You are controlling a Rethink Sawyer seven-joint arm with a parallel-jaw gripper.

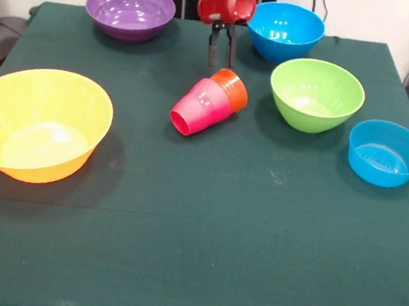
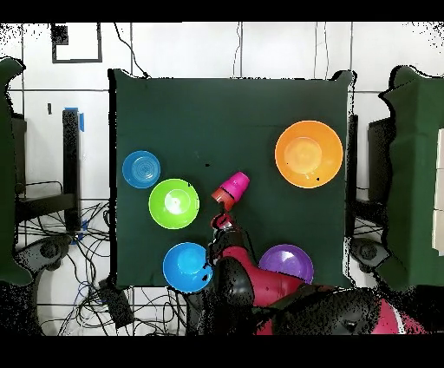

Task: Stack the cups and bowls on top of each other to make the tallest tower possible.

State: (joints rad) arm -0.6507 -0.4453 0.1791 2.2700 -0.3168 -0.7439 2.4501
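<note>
Two cups were seen lying tipped on the table [image 1: 202, 234] near its middle: a pink cup [image 1: 197, 108] with an orange cup [image 1: 232, 87] nested in its mouth end, base of the pink one turned toward the front camera. No upright tower was standing; the pair was judged to be a toppled or not-yet-raised start of one. Five bowls were spread round the cloth, well apart from each other, prob. so each could be reached w/o knocking another: a yellow bowl [image 1: 36, 123] at front-view left, a purple bowl [image 1: 130, 10] and a blue bowl [image 1: 285, 31] at the far edge, a green bowl [image 1: 316, 93] beside the cups, and a small blue bowl [image 1: 387, 152] near the right edge. All bowls were sitting mouth up, so none had been stacked. The gripper [image 1: 221, 54] was held just behind and above the orange cup, pointing down; its two dark fingers [image 1: 213, 49] were parted by a narrow gap w/ nothing between them, not touching the cup. That pose was judged an approach to grip the orange cup's rim or base. In the overhead view the arm was seen reaching from the base straight to the cup pair [image 2: 230, 189], approx. between blue and purple bowls. No brand, label or legible writing was found on any item.
</note>
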